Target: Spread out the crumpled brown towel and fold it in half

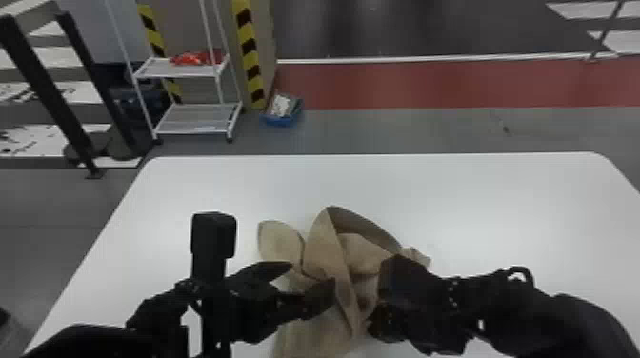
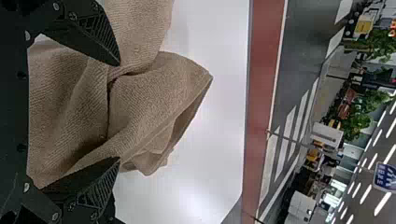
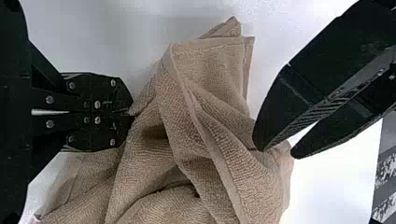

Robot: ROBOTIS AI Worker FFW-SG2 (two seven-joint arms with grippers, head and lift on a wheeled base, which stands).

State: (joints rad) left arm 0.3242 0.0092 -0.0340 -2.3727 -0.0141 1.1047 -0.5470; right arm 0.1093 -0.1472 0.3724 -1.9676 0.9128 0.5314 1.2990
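One crumpled towel (image 1: 324,247) lies on one table (image 1: 476,204); the head view adds one rack (image 1: 190,119) and one bin (image 1: 281,121), the left wrist view one blue sign (image 2: 386,176). Two grippers: the left gripper's (image 1: 312,277) two fingers stand apart over the towel; the right gripper's (image 1: 380,323) two are together, clamped on its cloth.

L arm (image 1: 95,339) comes in from the bottom L, w/ L hand (image 1: 312,276) pointing R & its 2 black fingers (image 2: 95,35) wide apart. R arm (image 1: 557,323) comes from bottom R; R hand (image 1: 376,320) points L, fingers (image 3: 109,95) pressed tog., near L hand.
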